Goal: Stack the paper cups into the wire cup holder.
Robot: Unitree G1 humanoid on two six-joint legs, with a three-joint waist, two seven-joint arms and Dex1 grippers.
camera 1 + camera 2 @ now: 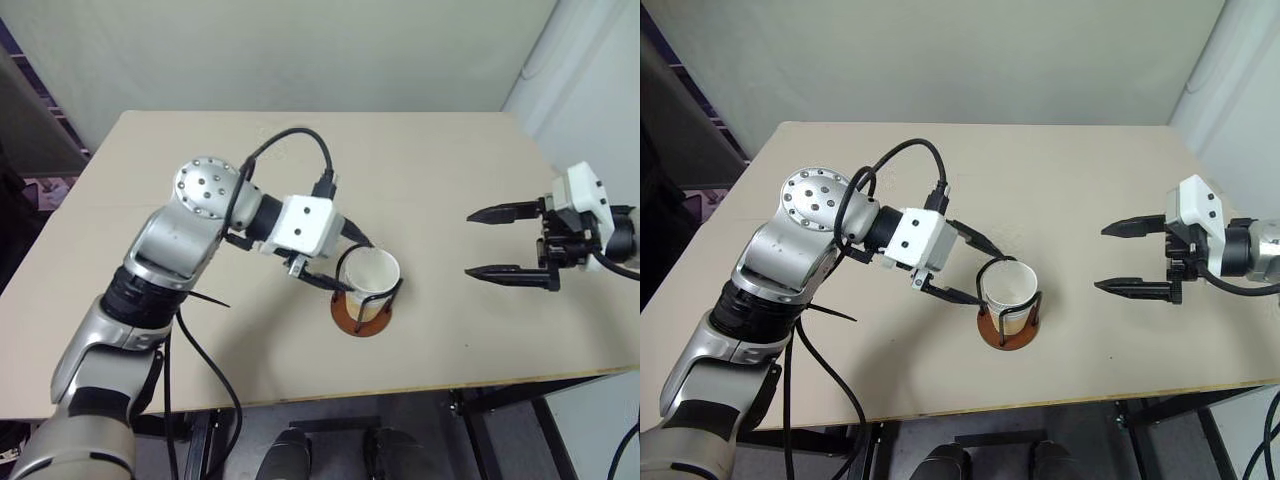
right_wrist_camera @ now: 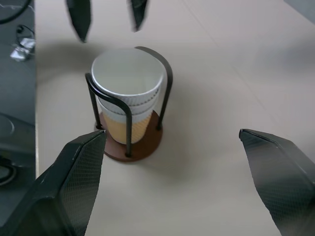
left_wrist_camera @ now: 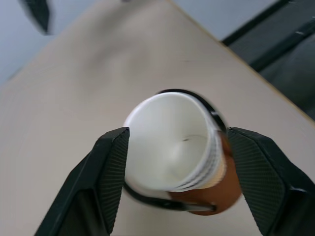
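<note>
Three paper cups (image 2: 129, 98) sit nested in the wire cup holder (image 2: 147, 142) near the table's (image 1: 420, 180) front edge, left gripper (image 1: 970, 268) spread around them, right gripper (image 1: 1133, 257) agape far right.

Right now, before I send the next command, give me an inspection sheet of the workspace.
Surface: beige table, bare around the holder.
Job's things: paper cups nested together, standing inside the wire cup holder; several rims show in the stack.
Clutter: nothing seen on the table.
Grippers: left gripper open, its fingers either side of the top cup without gripping it; right gripper open and holding nothing, off to the right of the holder.
Cables: black cable looping over the left wrist.
Surroundings: pale wall behind the table; dark floor beyond its edges.
</note>
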